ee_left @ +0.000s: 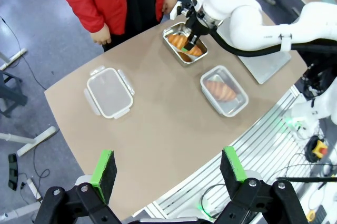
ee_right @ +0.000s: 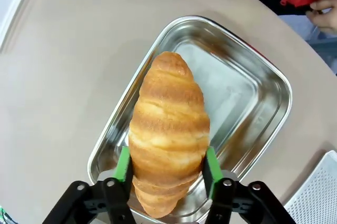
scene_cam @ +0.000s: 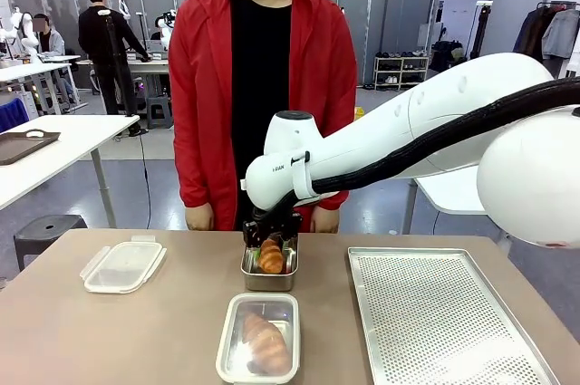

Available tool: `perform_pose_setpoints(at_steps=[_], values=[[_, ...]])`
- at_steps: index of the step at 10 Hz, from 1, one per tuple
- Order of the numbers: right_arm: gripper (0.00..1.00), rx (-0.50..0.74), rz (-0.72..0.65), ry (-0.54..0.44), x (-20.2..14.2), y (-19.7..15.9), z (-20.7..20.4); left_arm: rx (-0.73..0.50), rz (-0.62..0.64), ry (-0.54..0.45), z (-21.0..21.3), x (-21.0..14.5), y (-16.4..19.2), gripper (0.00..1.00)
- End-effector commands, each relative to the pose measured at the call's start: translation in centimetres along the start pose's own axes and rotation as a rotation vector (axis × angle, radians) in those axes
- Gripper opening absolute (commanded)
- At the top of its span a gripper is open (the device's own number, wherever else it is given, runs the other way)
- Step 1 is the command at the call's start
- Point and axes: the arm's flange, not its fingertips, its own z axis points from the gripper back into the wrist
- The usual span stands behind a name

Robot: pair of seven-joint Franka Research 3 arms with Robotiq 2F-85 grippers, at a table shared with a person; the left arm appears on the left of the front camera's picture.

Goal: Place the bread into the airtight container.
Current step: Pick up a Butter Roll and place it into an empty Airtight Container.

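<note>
A golden croissant, the bread, lies lengthwise in a rectangular steel container at the far middle of the table. My right gripper straddles it. The green pads stand close along both flanks without pinching, so it reads as open. From the front, the same gripper hangs just over the bread in that container. A second croissant lies in a nearer container. My left gripper hovers open high above the table's near edge, holding nothing.
A clear clip-on lid lies at the left of the table. A perforated metal tray covers the right side. A person in a red jacket stands at the far edge, hands hanging just behind the steel container.
</note>
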Motion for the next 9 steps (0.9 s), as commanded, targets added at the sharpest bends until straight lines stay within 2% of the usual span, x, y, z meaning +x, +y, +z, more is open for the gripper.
perform_pose_setpoints(at_steps=[1,2,4,5,9], values=[[0.82,-0.002,-0.019,0.021,-0.2,0.2,0.4,-0.006,-0.020,-0.008,0.1,0.0,0.0,1.00],[1.00,-0.008,-0.020,0.013,-0.5,0.0,0.4,-0.006,-0.020,-0.008,0.1,0.0,0.0,1.00],[1.00,0.012,-0.023,0.003,-1.2,-1.2,0.2,-0.006,-0.020,-0.008,0.1,0.0,0.0,1.00],[1.00,-0.003,-0.003,0.012,-0.1,-0.2,0.0,-0.006,-0.020,-0.008,0.1,0.0,0.0,1.00],[1.00,-0.003,-0.003,0.012,-0.1,-0.2,0.0,-0.006,-0.020,-0.008,0.1,0.0,0.0,1.00]])
